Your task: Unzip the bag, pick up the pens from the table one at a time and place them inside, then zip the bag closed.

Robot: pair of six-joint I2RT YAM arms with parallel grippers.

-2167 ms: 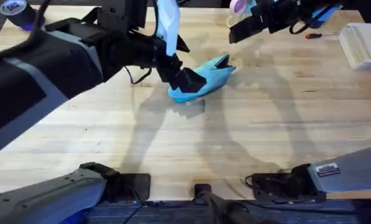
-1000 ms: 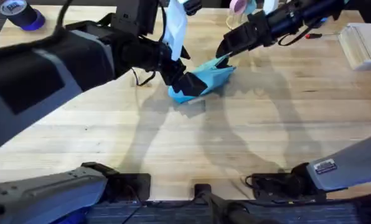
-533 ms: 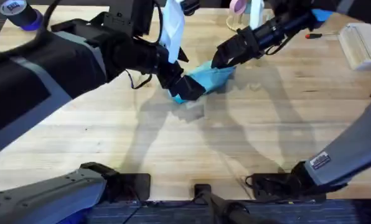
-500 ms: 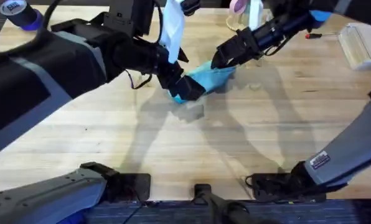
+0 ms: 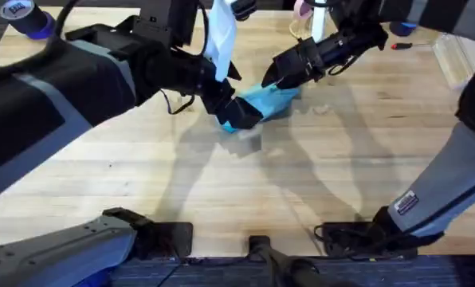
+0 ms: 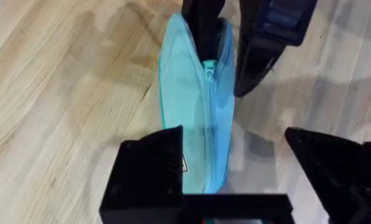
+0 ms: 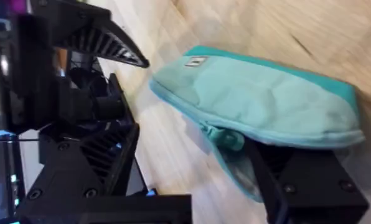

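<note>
The turquoise pencil pouch (image 5: 257,102) is lying far on the wooden surface (image 5: 301,183). The left claw (image 6: 235,174), spread, is straddling its near end; the right claw (image 5: 273,77) is open at the far end. Unzipping seems underway: next, pulling the zipper pull (image 6: 208,64).

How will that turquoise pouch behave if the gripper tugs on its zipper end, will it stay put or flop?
The bag looks soft and wrinkled, so it would probably sag and bend. It seems light, likely sliding on the table unless the left gripper pins its other end.
</note>
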